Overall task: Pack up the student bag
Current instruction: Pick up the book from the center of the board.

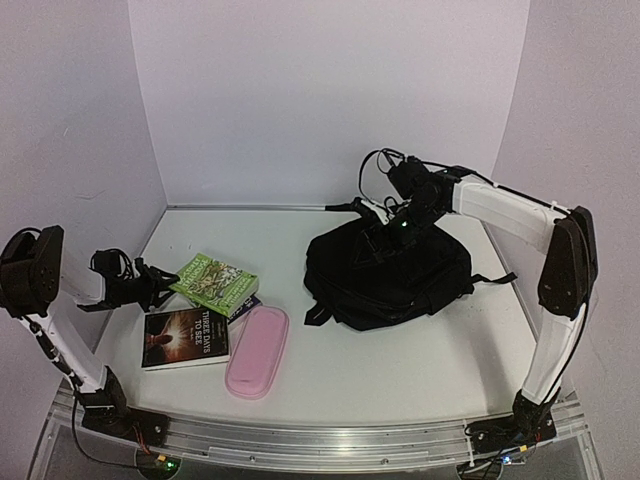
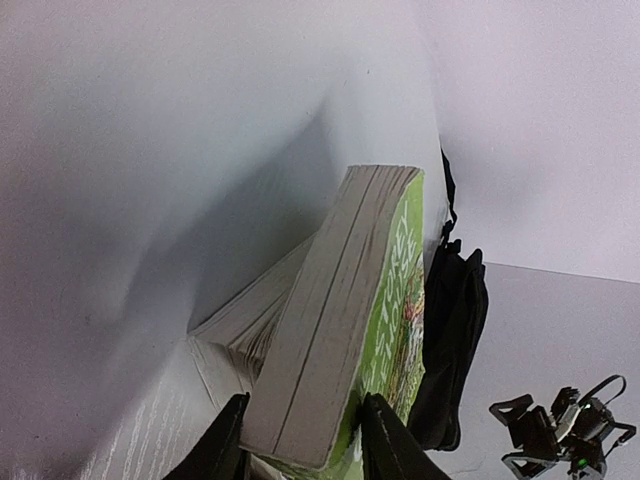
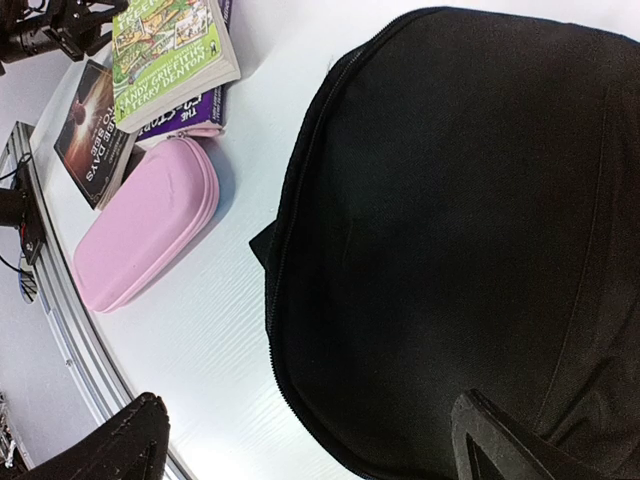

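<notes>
The student bag [image 1: 390, 275], a big soft black backpack, lies zipped shut at the right middle of the table; it also shows in the right wrist view [image 3: 470, 230]. My right gripper [image 1: 385, 235] hovers over its back part, open, nothing between the fingers [image 3: 310, 430]. A green paperback book [image 1: 215, 281] lies at the left on top of other books. My left gripper [image 1: 165, 283] has its two fingers pressed against the cover and underside of the green book's near edge [image 2: 350, 300], shut on it [image 2: 302, 425].
A pink pencil case [image 1: 258, 350] lies in front of the books. A dark book [image 1: 185, 337] lies flat beside it, and a purple book [image 1: 243, 305] pokes out from under the green one. White walls close in the table's left, back and right.
</notes>
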